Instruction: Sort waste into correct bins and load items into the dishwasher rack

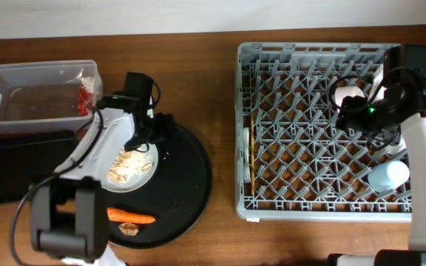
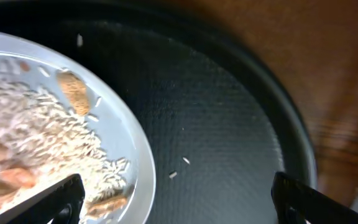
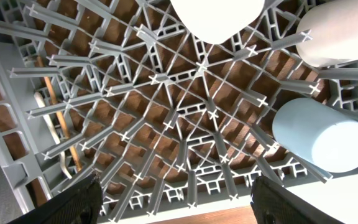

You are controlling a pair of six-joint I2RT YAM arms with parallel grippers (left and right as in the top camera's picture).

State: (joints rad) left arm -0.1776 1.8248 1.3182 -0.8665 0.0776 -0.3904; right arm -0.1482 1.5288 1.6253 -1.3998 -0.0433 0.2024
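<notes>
A white plate (image 1: 148, 157) with beige food scraps (image 1: 128, 168) lies on the round black tray. My left gripper (image 1: 157, 137) is open over the plate's right rim (image 2: 138, 146), and the scraps (image 2: 36, 124) lie to its left. The carrot (image 1: 132, 216) and the brown morsel (image 1: 129, 229) lie on that tray's front. The snack wrapper (image 1: 87, 94) sits in the clear tub (image 1: 21, 74), with the black rectangular tray (image 1: 13, 170) in front of it. My right gripper (image 1: 348, 114) is open and empty over the dishwasher rack (image 1: 272, 55). In the rack are the light blue cup (image 3: 322, 134), white cup (image 3: 340, 31), white bowl (image 3: 216, 18), chopsticks (image 3: 61, 124) and fork (image 3: 45, 112).
The large round black tray (image 1: 191, 185) sits between the bins and the rack, and it also shows in the left wrist view (image 2: 229, 124). A few loose grains lie on it beside the plate. Bare wooden table shows between the round tray and the rack.
</notes>
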